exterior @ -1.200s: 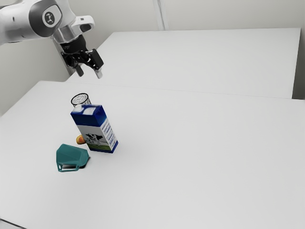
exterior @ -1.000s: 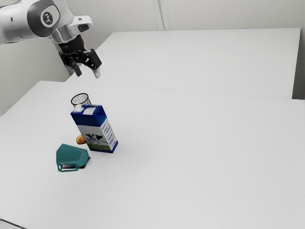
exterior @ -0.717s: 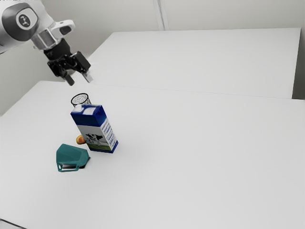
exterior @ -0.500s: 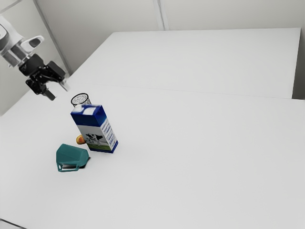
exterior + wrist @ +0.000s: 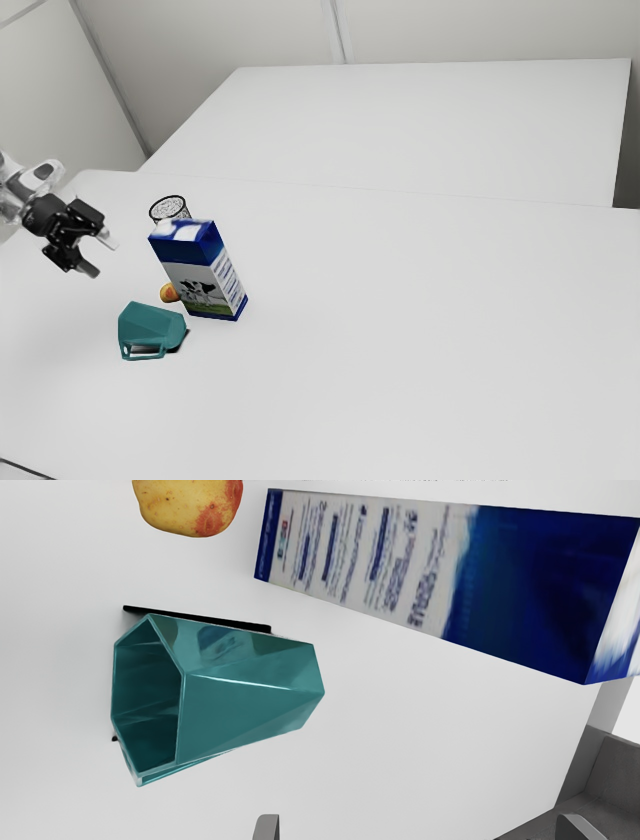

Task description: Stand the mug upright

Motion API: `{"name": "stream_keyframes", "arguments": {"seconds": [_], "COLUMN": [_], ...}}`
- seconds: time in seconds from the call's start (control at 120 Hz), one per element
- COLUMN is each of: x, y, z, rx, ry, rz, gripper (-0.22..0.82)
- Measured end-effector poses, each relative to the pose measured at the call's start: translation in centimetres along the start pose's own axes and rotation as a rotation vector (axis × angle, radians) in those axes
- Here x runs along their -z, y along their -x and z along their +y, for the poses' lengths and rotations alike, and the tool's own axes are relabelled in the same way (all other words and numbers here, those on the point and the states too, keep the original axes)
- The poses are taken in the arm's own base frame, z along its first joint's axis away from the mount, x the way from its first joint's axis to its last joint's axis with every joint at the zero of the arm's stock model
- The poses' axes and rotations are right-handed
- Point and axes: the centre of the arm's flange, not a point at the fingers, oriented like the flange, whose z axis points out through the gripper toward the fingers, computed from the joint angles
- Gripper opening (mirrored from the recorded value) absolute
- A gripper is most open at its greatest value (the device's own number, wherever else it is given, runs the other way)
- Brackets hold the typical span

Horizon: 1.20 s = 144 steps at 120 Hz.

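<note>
Lower and farther toward the exterior view's left, our gripper [image 5: 101,256] has swung since the earlier frame. We hold its fingers open and empty, presumably to take the teal faceted mug [image 5: 245,695]. That lies on its side on the table [image 5: 400,330], near the milk carton [image 5: 205,272]; approaching away from the carton probably spares us knocking it.

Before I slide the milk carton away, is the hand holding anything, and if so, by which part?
Nothing: the hand is open, and the mug lies apart from it.
</note>
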Motion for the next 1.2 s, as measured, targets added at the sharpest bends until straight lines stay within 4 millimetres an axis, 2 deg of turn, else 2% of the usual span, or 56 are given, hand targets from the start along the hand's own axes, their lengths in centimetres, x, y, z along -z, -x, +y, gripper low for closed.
{"name": "stream_keyframes", "arguments": {"seconds": [0.167,0.383,0.517,0.642,0.775,1.083,1.117,1.2], "x": [-0.9,-4.1,-5.7,-7.6,-9.3,-10.5,-10.5,-10.5], "y": [-0.7,-1.9,-2.3,-2.3,-2.2,0.1,0.2,0.2], "z": [-4.6,-10.3,-12.4,-13.1,-12.2,-11.4,-11.4,-11.3], "rx": [-0.035,-0.071,-0.097,-0.123,-0.168,-0.221,-0.227,-0.24], "ry": [0.081,0.178,0.211,0.246,0.29,0.332,0.333,0.333], "rz": [0.04,0.079,0.089,0.089,0.083,0.084,0.084,0.084], "gripper": [0.6,0.6,0.6,0.6,0.6,0.6,0.54,0.3]}}
